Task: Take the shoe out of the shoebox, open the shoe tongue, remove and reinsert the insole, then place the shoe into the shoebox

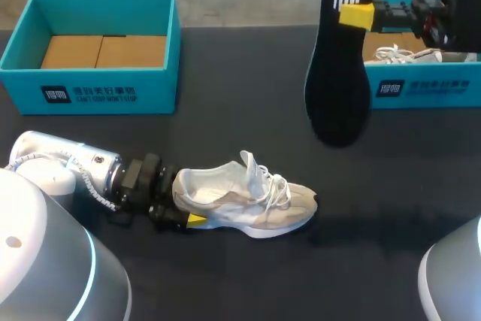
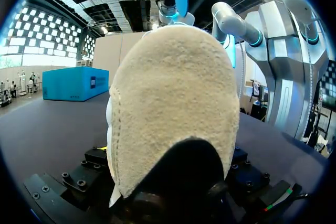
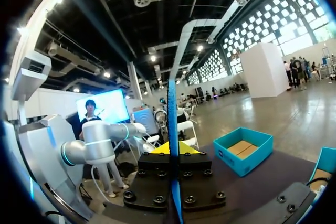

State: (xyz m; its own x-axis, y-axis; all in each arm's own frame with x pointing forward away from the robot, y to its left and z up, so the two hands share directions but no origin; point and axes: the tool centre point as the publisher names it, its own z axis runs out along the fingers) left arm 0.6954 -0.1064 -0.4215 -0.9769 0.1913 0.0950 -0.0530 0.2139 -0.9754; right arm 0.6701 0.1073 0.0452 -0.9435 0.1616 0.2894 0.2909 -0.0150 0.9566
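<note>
The shoe [image 1: 248, 199] lies on its sole on the table [image 1: 225, 140], out of its box, with the toe pointing away from our left arm. Our left gripper [image 1: 188, 216] sits at the heel of the shoe. Its fingers are closed on the heel from both sides, and in the left wrist view the heel fills the space between them. We judge this grip serves as a clamp, so the shoe cannot slide or tip while the opening is worked. Our right gripper [image 1: 357, 15] is beyond the shoe and well above it, its fingers closed almost fully on the thin insole [image 1: 338, 80] near one end. The insole hangs down clear of the shoe, its lower end ahead of the toe and apart from it. We judge the removal step complete and reinsertion the next. The hanging posture leaves the free end ready to be led into the opening. The empty shoebox [image 1: 98, 92] stands beyond the heel, well apart. A second shoebox [image 1: 428, 88] stands beyond the toe, behind the insole.
</note>
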